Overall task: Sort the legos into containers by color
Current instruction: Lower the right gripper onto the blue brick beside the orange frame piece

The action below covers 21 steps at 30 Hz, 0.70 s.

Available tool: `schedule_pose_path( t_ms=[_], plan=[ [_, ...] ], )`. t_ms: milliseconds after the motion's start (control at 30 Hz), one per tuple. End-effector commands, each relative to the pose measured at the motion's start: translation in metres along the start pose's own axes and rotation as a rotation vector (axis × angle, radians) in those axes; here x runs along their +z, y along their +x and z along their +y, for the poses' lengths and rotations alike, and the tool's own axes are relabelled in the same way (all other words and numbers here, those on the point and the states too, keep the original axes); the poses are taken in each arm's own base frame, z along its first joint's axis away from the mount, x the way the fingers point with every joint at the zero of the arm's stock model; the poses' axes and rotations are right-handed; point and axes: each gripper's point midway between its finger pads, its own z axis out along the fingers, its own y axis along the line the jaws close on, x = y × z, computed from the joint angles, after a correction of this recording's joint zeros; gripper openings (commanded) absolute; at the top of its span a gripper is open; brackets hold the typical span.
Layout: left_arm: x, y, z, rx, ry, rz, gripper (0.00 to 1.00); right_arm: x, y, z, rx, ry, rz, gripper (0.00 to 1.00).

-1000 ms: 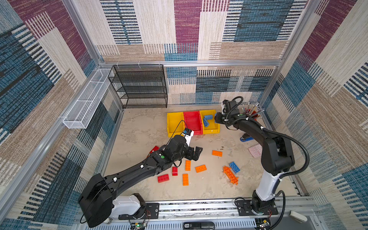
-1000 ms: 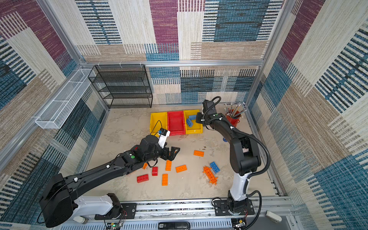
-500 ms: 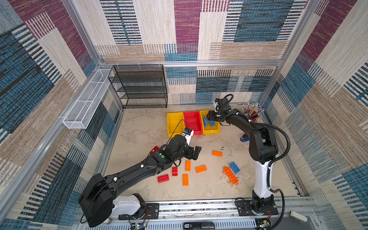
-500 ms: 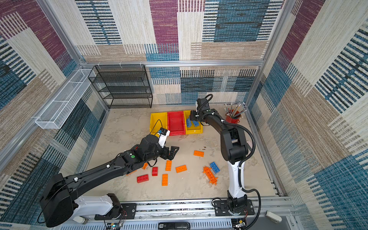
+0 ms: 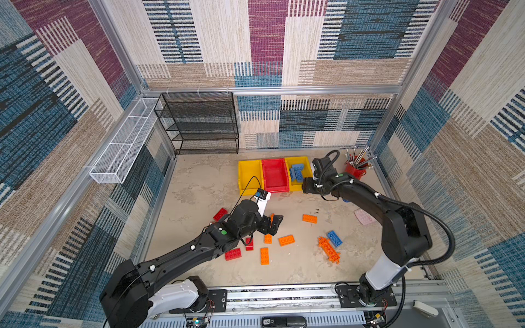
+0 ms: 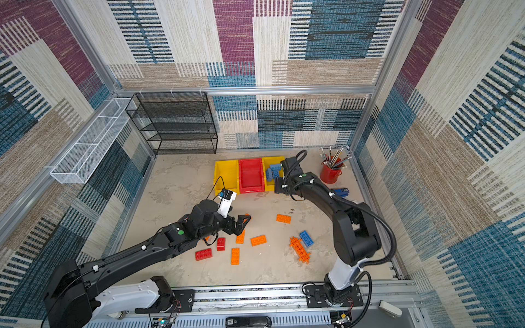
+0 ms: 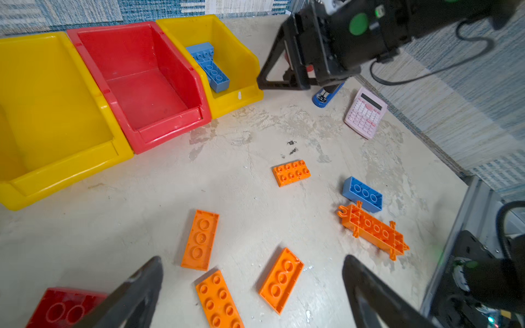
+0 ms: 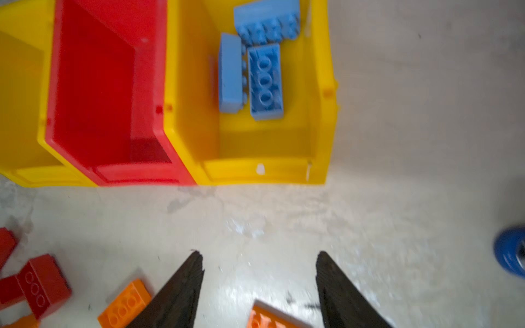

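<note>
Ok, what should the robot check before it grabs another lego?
1. Left pincer open and empty: ok.
2. Right pincer open and empty: ok.
3. Orange brick lies free, nothing on it: ok.
4. Red bin has room: ok.
5. Every blue lego binned: not ok, one blue brick lies loose beside the spiky orange piece.

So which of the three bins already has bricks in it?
The yellow bin at the right end of the row: it holds blue bricks, while the red bin and the other yellow bin are empty.
</note>
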Motion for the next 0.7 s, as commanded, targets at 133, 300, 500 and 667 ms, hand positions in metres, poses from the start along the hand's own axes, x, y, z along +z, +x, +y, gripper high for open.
schedule_pose_path(
  t_ms=[133,300,500,667],
  plan=[
    [-0.009,0.006,-0.019,-0.056,0.131,-0.029,0.99,-0.033,0.091,-0.059,0.206,0.202,0.111,0.65],
    [-0.016,0.01,-0.019,-0.047,0.146,-0.046,0.99,-0.045,0.13,-0.077,0.3,0.259,0.165,0.66],
    [-0.02,0.013,-0.021,-0.056,0.171,-0.058,0.99,-0.055,0.163,-0.095,0.353,0.319,0.211,0.68],
    [-0.021,0.018,-0.021,-0.055,0.181,-0.056,0.99,-0.047,0.174,-0.09,0.371,0.268,0.224,0.67]
  ],
)
